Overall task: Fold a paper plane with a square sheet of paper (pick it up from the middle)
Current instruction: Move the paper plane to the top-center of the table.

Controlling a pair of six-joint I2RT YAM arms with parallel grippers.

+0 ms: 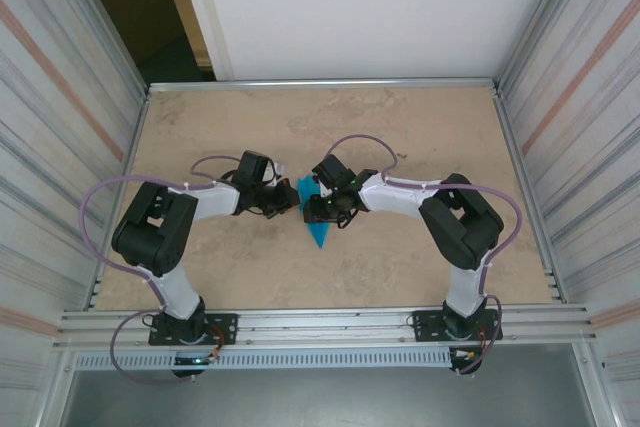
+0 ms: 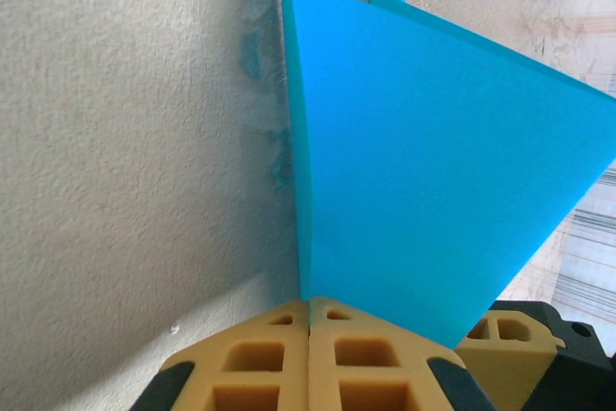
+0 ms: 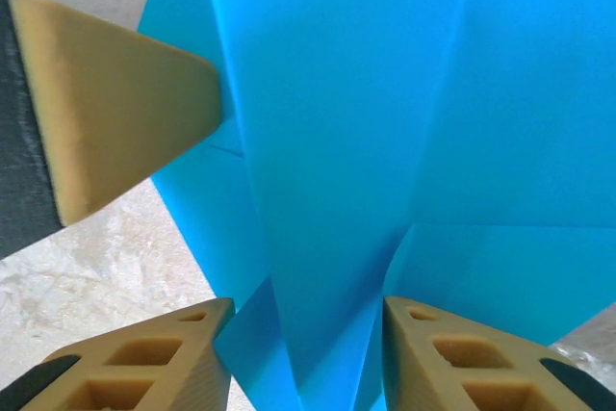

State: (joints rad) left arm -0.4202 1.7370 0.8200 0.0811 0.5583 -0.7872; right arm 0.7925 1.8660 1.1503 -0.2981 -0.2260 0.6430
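**Item 1, left gripper** (image 2: 308, 307): closed, pads meeting at the seam. One edge of the folded sheet rises straight out of that seam, so it is pinched there.

**Item 2, turquoise paper** (image 1: 317, 229): creased into a narrow pointed shape. It is held up between the two grippers over the middle of the table (image 1: 420, 127), with its tip pointing toward the arm bases. The left wrist view shows a flat triangular panel standing on edge. The right wrist view shows a raised centre fold with panels spreading to either side.

**Item 3, right gripper** (image 3: 308, 307): jaws apart, straddling the centre fold. Whether the pads press on it cannot be told. A finger of the left gripper lies against the paper just beside them.

**Item 4, hazards (judgement):**
- If the right jaws close off the crease line, they could set a crooked second crease.
- If the arms pull apart while both grip, the thin sheet could tear.
- A slack left pinch could let the fold spring open.
- The two grippers sit close together, so their fingers may collide.
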